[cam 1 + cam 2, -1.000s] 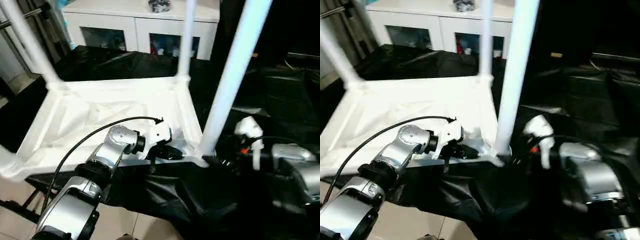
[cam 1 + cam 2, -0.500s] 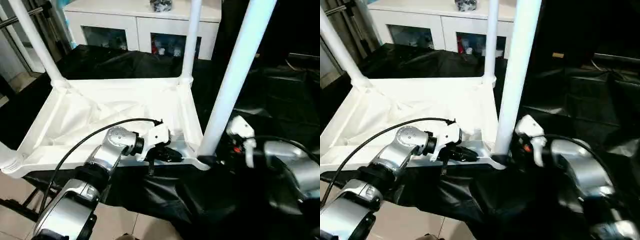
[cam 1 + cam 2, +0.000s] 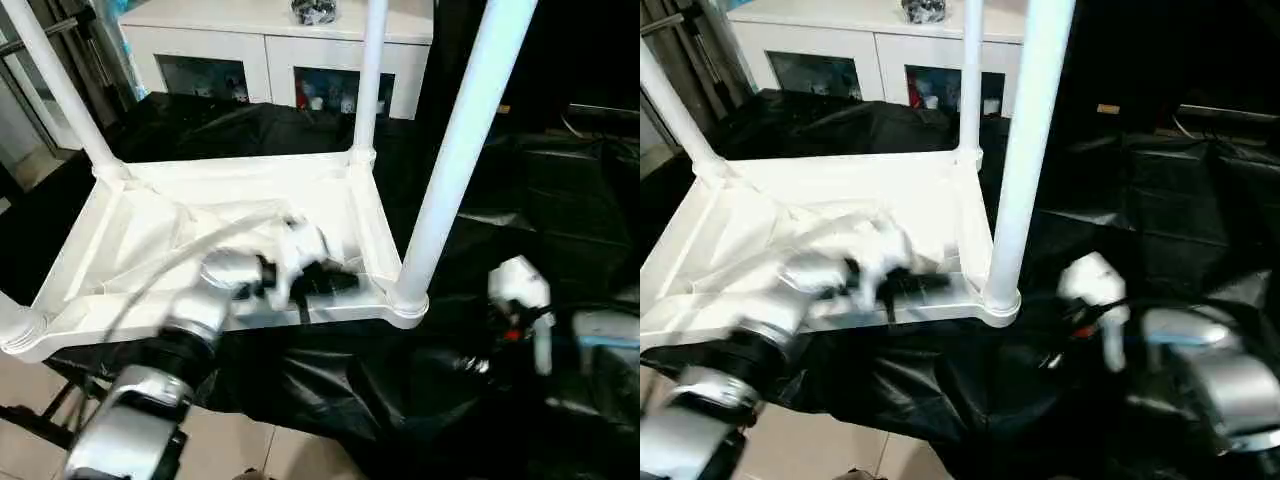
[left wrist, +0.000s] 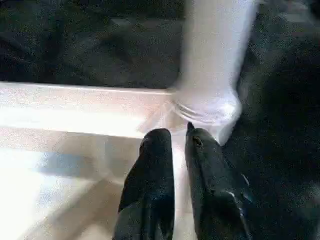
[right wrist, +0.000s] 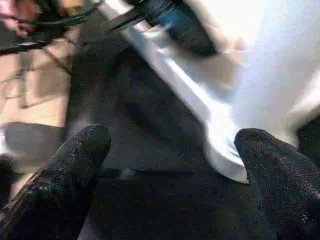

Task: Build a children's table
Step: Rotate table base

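Note:
The white tabletop [image 3: 150, 215] lies upside down on the black-draped work table, ribbed side up. Four white legs stand in its corner sockets: far left [image 3: 55, 85], far right, near right and near left. The near left socket [image 3: 18, 328] sits at the picture's edge. My left gripper [image 3: 335, 280] hovers over the tabletop's inside near the near right socket [image 4: 207, 107], its fingers [image 4: 155, 165] shut with nothing between them. My right gripper [image 5: 170, 145] is open, low and to the right of that socket [image 5: 225, 155], apart from it.
A white cabinet [image 3: 280, 50] stands behind the work table. Crumpled black cloth [image 3: 560, 200] covers the table to the right. The tabletop's near rim lies close to the work table's front edge, with light floor [image 3: 20, 400] below at the left.
My left gripper has lifted off the tabletop's near rim and moved inward, blurred by motion. My right gripper has drawn back to the right, away from the near right leg's base.

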Controlling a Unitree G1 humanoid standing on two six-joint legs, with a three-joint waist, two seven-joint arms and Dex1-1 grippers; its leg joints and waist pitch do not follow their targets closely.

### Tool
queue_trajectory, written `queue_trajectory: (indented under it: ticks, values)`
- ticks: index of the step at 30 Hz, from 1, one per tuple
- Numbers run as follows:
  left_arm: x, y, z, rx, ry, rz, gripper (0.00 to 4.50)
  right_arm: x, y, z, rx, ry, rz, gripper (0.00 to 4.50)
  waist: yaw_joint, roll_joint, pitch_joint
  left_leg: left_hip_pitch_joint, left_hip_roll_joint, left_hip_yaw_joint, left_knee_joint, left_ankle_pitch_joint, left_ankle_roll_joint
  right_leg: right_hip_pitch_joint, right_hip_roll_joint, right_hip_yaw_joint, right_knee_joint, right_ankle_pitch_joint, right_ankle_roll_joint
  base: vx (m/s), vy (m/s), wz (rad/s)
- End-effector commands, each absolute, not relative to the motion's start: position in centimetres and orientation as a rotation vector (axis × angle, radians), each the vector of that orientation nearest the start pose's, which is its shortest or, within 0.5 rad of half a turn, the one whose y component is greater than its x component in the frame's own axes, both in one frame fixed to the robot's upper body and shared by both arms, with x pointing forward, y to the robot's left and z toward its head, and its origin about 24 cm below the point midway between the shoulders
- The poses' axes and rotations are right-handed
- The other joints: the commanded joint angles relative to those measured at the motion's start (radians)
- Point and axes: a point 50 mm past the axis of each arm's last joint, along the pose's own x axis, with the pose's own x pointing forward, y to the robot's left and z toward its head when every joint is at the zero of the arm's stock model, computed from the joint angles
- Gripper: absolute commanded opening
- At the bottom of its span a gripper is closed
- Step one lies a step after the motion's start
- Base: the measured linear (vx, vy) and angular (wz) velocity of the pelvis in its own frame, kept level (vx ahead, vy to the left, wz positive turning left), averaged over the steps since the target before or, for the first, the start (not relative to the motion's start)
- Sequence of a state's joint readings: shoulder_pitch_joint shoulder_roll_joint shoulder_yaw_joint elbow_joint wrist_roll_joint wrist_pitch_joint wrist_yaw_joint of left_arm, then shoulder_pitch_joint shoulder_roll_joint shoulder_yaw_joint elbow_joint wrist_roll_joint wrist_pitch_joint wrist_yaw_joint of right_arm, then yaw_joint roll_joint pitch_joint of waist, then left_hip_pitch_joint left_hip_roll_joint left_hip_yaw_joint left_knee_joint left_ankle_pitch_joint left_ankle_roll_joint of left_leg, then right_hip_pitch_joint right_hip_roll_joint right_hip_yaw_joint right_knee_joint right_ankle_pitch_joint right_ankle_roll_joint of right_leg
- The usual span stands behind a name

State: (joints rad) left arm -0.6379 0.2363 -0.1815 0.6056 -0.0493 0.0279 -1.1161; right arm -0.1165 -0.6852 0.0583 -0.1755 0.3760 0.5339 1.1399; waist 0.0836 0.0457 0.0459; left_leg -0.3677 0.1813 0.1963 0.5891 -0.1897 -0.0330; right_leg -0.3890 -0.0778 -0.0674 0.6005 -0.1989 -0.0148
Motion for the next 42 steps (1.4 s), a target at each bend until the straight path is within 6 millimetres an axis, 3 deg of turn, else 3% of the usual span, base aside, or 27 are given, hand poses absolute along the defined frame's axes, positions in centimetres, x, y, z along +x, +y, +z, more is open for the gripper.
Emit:
queue_trajectory:
  ticks: [1,4,7,8,9,10,11,12,13,15,19,20,21,22,23,25,26,27,29,30,34,35,37,41,42]
  values:
    - [33.2,10.9,8.2,0.236,0.188,-1.234,1.01,23.5,-18.8,8.9,-0.132,0.434,1.210,4.50,-0.001,-0.010,-0.060,0.010,0.056,-0.027,-0.058,-0.151,0.088,0.046,-0.072,0.044,-0.071,-0.133,-0.235,0.000,0.000,0.00]
    - [33.0,11.8,8.5,0.232,0.194,-1.200,1.27,24.3,-17.8,8.5,-0.094,0.410,1.163,4.50,-0.003,-0.014,-0.060,0.007,0.055,-0.028,-0.061,-0.140,0.075,0.046,-0.073,0.045,-0.068,-0.138,-0.232,0.000,0.000,0.00]
    - [32.0,13.0,8.6,0.224,0.236,-1.195,1.44,25.0,-16.7,7.9,-0.078,0.397,1.128,4.50,-0.008,-0.009,-0.061,0.011,0.059,-0.030,-0.063,-0.137,0.058,0.044,-0.074,0.046,-0.061,-0.133,-0.237,0.000,0.000,0.00]
    - [31.5,13.4,8.6,0.220,0.256,-1.198,1.57,25.2,-16.3,7.7,-0.076,0.394,1.119,4.50,-0.011,-0.012,-0.059,0.008,0.057,-0.028,-0.064,-0.138,0.059,0.043,-0.072,0.046,-0.065,-0.138,-0.233,0.000,0.000,0.00]
    - [31.3,13.7,8.5,0.218,0.266,-1.202,1.73,25.4,-16.2,7.6,-0.075,0.392,1.115,4.50,-0.014,-0.008,-0.059,0.011,0.056,-0.028,-0.065,-0.138,0.053,0.041,-0.071,0.047,-0.063,-0.137,-0.232,0.000,0.000,0.00]
    - [28.7,15.5,8.3,0.180,0.353,-1.236,1.73,26.3,-14.9,7.1,-0.012,0.371,1.069,4.50,-0.016,-0.011,-0.063,0.015,0.060,-0.029,-0.065,-0.145,0.041,0.044,-0.077,0.049,-0.055,-0.136,-0.239,0.000,0.000,0.00]
    - [28.0,15.9,8.3,0.165,0.377,-1.245,1.83,26.6,-14.5,7.1,0.016,0.364,1.056,4.50,-0.021,-0.013,-0.061,0.007,0.062,-0.035,-0.070,-0.137,0.039,0.046,-0.083,0.049,-0.051,-0.130,-0.245,0.000,0.000,0.00]
    - [27.3,16.2,8.4,0.152,0.396,-1.253,1.83,26.8,-14.2,7.0,0.042,0.358,1.046,4.50,-0.038,-0.006,-0.053,0.000,0.056,-0.034,-0.078,-0.168,0.031,0.042,-0.070,0.043,-0.058,-0.193,-0.231,0.000,0.000,0.00]
    - [26.6,16.7,8.5,0.118,0.404,-1.249,1.83,26.9,-13.8,6.9,0.064,0.350,1.040,4.50,-0.038,-0.012,-0.055,0.020,0.055,-0.025,-0.069,-0.195,0.021,0.030,-0.067,0.050,-0.066,-0.213,-0.228,0.000,0.000,0.00]
    - [25.5,17.2,8.7,0.074,0.413,-1.233,2.10,27.2,-13.3,6.6,0.080,0.338,1.008,4.50,-0.037,-0.006,-0.051,0.011,0.053,-0.024,-0.071,-0.187,0.018,0.031,-0.065,0.053,-0.065,-0.199,-0.235,0.000,0.000,0.00]
    - [24.3,18.5,8.3,0.095,0.427,-1.132,2.39,28.5,-12.5,6.0,0.090,0.317,0.876,4.50,-0.035,-0.006,-0.045,0.017,0.052,-0.027,-0.078,-0.255,-0.015,0.025,-0.065,0.054,-0.072,-0.294,-0.199,0.000,0.000,0.00]
    - [23.9,19.0,8.1,0.109,0.434,-1.087,2.58,29.0,-12.2,5.9,0.105,0.310,0.824,4.50,-0.037,-0.016,-0.043,0.014,0.050,-0.026,-0.079,-0.259,-0.016,0.026,-0.062,0.054,-0.076,-0.311,-0.187,0.000,0.000,0.00]
    - [23.6,19.4,8.0,0.118,0.441,-1.044,2.66,29.4,-11.9,5.8,0.122,0.304,0.787,4.50,-0.036,-0.009,-0.043,0.017,0.050,-0.027,-0.079,-0.260,-0.022,0.024,-0.064,0.056,-0.075,-0.321,-0.178,0.000,0.000,0.00]
    - [23.4,19.7,7.9,0.122,0.441,-1.007,2.68,29.7,-11.6,5.7,0.132,0.305,0.757,4.50,-0.038,-0.012,-0.043,0.014,0.049,-0.028,-0.081,-0.259,-0.024,0.026,-0.063,0.056,-0.075,-0.330,-0.168,0.000,0.000,0.00]
    - [23.2,20.0,7.8,0.125,0.443,-0.973,2.72,29.9,-11.3,5.6,0.143,0.302,0.737,4.50,-0.039,-0.009,-0.046,0.016,0.050,-0.029,-0.080,-0.257,-0.028,0.024,-0.063,0.056,-0.071,-0.320,-0.169,0.000,0.000,0.00]
    - [22.9,20.6,7.6,0.135,0.448,-0.898,3.02,30.6,-10.7,5.6,0.164,0.294,0.687,4.50,-0.043,-0.016,-0.045,0.013,0.049,-0.028,-0.081,-0.251,-0.030,0.024,-0.061,0.057,-0.068,-0.287,-0.175,0.000,0.000,0.00]
    - [22.9,20.6,7.6,0.137,0.449,-0.889,3.11,30.7,-10.6,5.6,0.166,0.293,0.679,4.50,-0.042,-0.013,-0.047,0.016,0.049,-0.029,-0.081,-0.251,-0.032,0.023,-0.060,0.056,-0.069,-0.284,-0.172,0.000,0.000,0.00]
    - [22.8,20.8,7.5,0.146,0.445,-0.858,3.12,31.1,-10.3,5.6,0.169,0.284,0.670,4.50,-0.041,-0.022,-0.047,0.019,0.050,-0.026,-0.080,-0.247,-0.030,0.020,-0.057,0.057,-0.070,-0.263,-0.169,0.000,0.000,0.00]
    - [22.9,20.8,7.4,0.139,0.430,-0.827,3.11,31.9,-9.9,5.6,0.157,0.271,0.634,4.50,-0.039,-0.019,-0.051,0.018,0.049,-0.026,-0.079,-0.222,-0.029,0.022,-0.058,0.057,-0.062,-0.212,-0.178,0.000,0.000,0.00]
    - [22.9,20.8,7.4,0.139,0.430,-0.827,3.20,31.9,-9.9,5.6,0.157,0.271,0.634,4.50,-0.041,-0.023,-0.051,0.015,0.048,-0.026,-0.078,-0.208,-0.030,0.025,-0.059,0.057,-0.059,-0.187,-0.188,0.000,0.000,0.00]
    - [23.1,20.7,7.1,0.147,0.427,-0.807,3.53,32.8,-9.9,5.8,0.123,0.259,0.589,4.50,-0.037,-0.024,-0.052,0.017,0.047,-0.023,-0.077,-0.198,-0.031,0.027,-0.057,0.057,-0.056,-0.142,-0.188,0.000,0.000,0.00]
    - [23.0,20.8,7.0,0.144,0.433,-0.801,3.61,33.2,-10.2,5.8,0.122,0.261,0.554,4.50,-0.036,-0.035,-0.053,0.016,0.047,-0.023,-0.075,-0.188,-0.029,0.030,-0.060,0.058,-0.053,-0.137,-0.193,0.000,0.000,0.00]
    - [22.7,20.8,6.8,0.141,0.452,-0.797,3.91,33.8,-10.7,5.7,0.120,0.261,0.498,4.50,-0.037,-0.032,-0.051,0.017,0.046,-0.022,-0.075,-0.198,-0.031,0.027,-0.060,0.058,-0.055,-0.153,-0.194,0.000,0.000,0.00]
    - [22.4,20.8,6.1,0.139,0.487,-0.790,4.05,34.9,-11.9,5.4,0.126,0.275,0.374,4.50,-0.037,-0.032,-0.053,0.021,0.046,-0.020,-0.073,-0.200,-0.038,0.025,-0.057,0.058,-0.053,-0.145,-0.196,0.000,0.000,0.00]
    - [22.2,20.7,5.7,0.140,0.506,-0.794,4.29,35.3,-12.8,5.3,0.142,0.288,0.300,4.50,-0.033,-0.033,-0.053,0.021,0.045,-0.019,-0.072,-0.196,-0.037,0.025,-0.056,0.058,-0.052,-0.136,-0.193,0.000,0.000,0.00]
